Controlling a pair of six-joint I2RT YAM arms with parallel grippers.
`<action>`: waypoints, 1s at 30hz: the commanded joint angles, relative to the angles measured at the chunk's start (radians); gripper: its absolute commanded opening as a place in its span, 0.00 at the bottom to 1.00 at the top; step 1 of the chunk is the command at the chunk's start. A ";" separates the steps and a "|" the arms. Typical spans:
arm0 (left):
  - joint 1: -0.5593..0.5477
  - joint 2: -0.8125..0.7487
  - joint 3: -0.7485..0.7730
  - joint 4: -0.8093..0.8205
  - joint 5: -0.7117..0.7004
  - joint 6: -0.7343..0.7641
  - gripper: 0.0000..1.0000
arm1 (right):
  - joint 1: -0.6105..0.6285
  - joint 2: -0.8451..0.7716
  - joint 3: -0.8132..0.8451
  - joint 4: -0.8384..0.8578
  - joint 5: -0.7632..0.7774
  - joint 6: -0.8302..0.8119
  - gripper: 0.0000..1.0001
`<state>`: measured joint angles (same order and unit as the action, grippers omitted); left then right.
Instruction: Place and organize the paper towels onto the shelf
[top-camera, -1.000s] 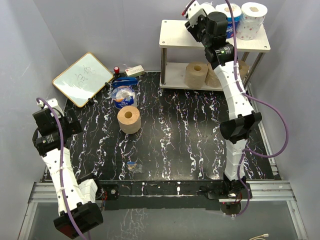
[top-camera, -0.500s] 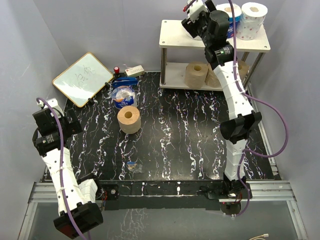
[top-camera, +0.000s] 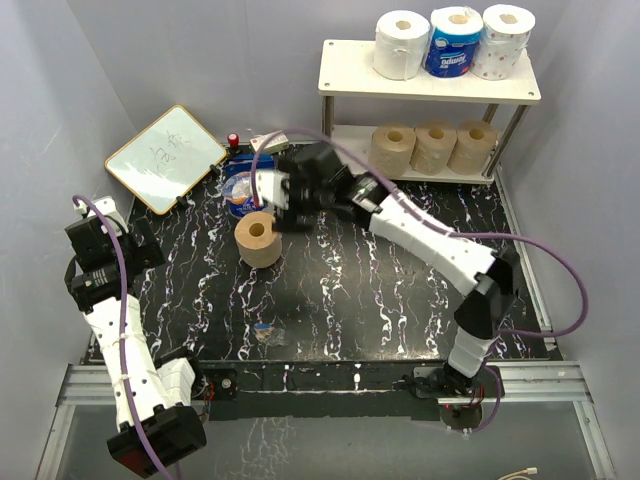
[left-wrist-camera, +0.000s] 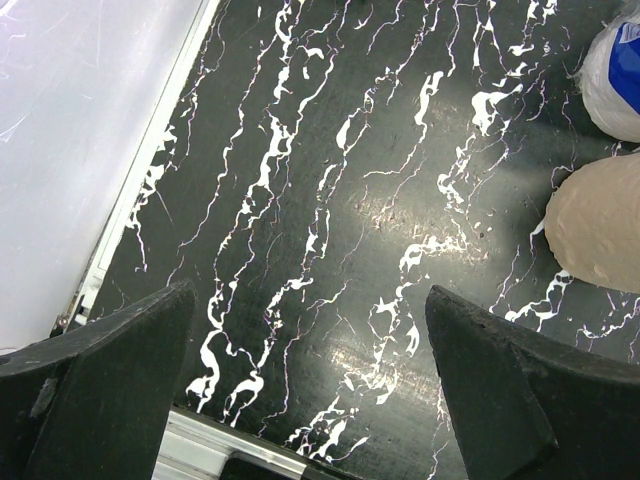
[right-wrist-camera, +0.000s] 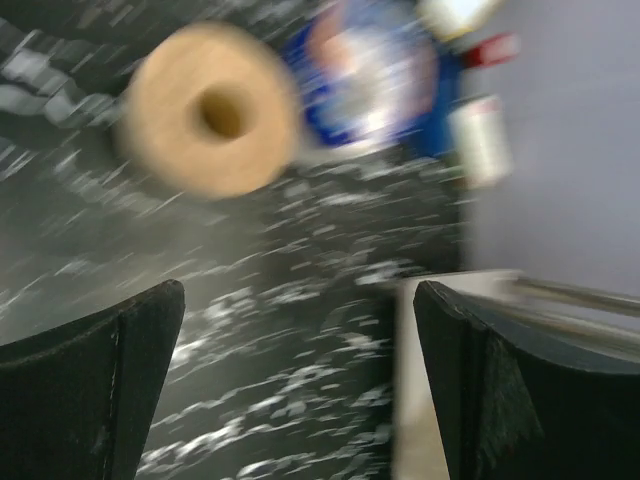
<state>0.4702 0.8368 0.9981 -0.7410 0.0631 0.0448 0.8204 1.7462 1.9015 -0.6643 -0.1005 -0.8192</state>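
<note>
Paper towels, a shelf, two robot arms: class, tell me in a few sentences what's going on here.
Six rolls already sit on the shelf: three on top, three tan ones below. One tan roll is left on the table. The right gripper, open and empty, is out near it; the left gripper, also open, holds nothing.

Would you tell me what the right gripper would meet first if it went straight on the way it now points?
Most likely the tan roll standing on the table: the open right gripper points at it from close by. The wrist view is blurred, so the exact line is uncertain.
</note>
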 joint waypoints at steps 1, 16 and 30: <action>0.008 0.005 -0.004 0.001 -0.006 0.004 0.98 | -0.034 0.028 -0.225 -0.059 -0.153 0.031 0.98; 0.009 -0.002 -0.004 0.003 -0.003 0.003 0.98 | 0.016 0.209 -0.054 0.023 -0.531 0.103 0.98; 0.010 0.000 -0.004 0.001 0.017 0.010 0.98 | 0.067 0.325 -0.036 0.094 -0.469 0.098 0.96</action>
<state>0.4740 0.8444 0.9974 -0.7410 0.0635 0.0452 0.8730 2.0605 1.8351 -0.6529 -0.5838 -0.7280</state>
